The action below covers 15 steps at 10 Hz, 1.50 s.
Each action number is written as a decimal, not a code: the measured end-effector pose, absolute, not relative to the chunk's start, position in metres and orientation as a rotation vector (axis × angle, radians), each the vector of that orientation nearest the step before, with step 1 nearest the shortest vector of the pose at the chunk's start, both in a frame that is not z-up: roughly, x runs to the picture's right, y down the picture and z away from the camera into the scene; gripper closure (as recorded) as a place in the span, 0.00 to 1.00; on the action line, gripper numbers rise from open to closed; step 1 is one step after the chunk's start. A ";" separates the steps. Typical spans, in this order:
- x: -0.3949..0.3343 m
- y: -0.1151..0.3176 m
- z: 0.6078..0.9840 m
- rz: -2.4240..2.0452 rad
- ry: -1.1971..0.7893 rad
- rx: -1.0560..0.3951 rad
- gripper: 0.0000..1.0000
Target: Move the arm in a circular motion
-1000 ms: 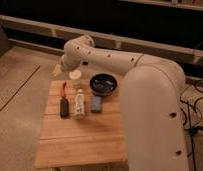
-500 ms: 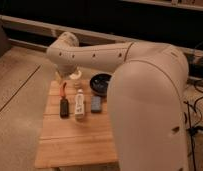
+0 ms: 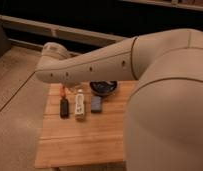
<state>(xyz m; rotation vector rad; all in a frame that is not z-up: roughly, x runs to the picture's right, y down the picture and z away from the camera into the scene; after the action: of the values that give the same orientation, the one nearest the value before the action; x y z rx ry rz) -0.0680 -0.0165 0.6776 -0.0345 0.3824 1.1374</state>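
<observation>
One thick cream-white arm (image 3: 95,62), smooth rounded tubes dotted with dark screw holes, reaches low over a wooden table (image 3: 95,145). Circling lower could knock the slim white bottle (image 3: 80,104) or strike the dark round bowl (image 3: 103,88). The gripper hides behind the arm's far end; its state cannot be told.

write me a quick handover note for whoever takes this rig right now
Gripper: out of view, probably behind the arm, which crosses in front of the wooden table's far edge.
On the table: dark bowl, white bottle, black item, blue item.
Done: the arm has swung closer across the view in the last second, so the circle is under way.
Left: finish the circle; how much remains cannot be told.
</observation>
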 end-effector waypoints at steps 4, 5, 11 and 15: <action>-0.059 -0.044 0.689 1.272 0.360 -0.062 0.35; -0.068 -0.061 0.701 1.288 0.308 -0.085 0.35; -0.153 -0.111 0.745 1.229 0.046 -0.262 0.35; -0.226 -0.093 0.735 1.124 -0.069 -0.389 0.35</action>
<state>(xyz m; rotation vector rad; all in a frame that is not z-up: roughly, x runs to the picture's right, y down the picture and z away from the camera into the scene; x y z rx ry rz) -0.2258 -0.0933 0.7353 -0.3894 -0.0694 1.1239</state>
